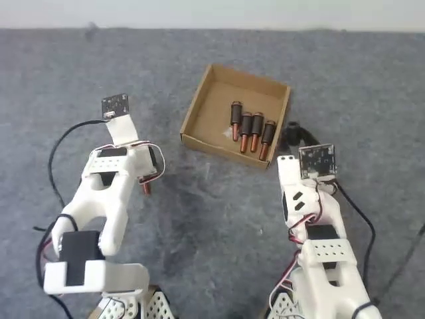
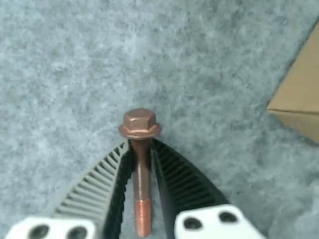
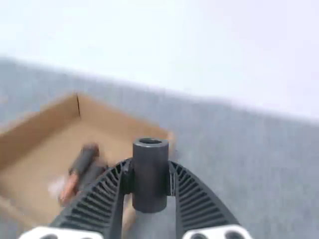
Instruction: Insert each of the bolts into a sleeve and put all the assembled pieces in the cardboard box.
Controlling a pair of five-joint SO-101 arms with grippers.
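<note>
Pinches a copper bolt (image 2: 141, 169) in the left gripper (image 2: 141, 147). Clamps the shank between the ribbed fingers (image 2: 174, 174), with the hex head poking out just past the fingertips and the threaded end back toward the wrist. Hangs with the bolt (image 1: 147, 188) over the grey counter (image 1: 199, 219), well apart from the cardboard box (image 1: 199, 100) and off to its left in the high view; from the left wrist, catches one corner of the box (image 2: 299, 99) at the edge.

Grasps a black sleeve (image 3: 150, 174) in the right gripper (image 3: 149, 167), clenched on its sides, with the open bore standing out beyond the fingertips. Sits with the sleeve (image 1: 291, 129) just beside the box's right wall, outside it, right gripper (image 1: 292, 138) close to the near right corner.

Inside the box, lying flat in a row and touching: four assembled pieces (image 1: 251, 129), black sleeves toward the far wall, copper ends toward the near wall, gathered in the right half. From the right wrist, seen blurred beyond the held sleeve, inside the box (image 3: 40, 129).
</note>
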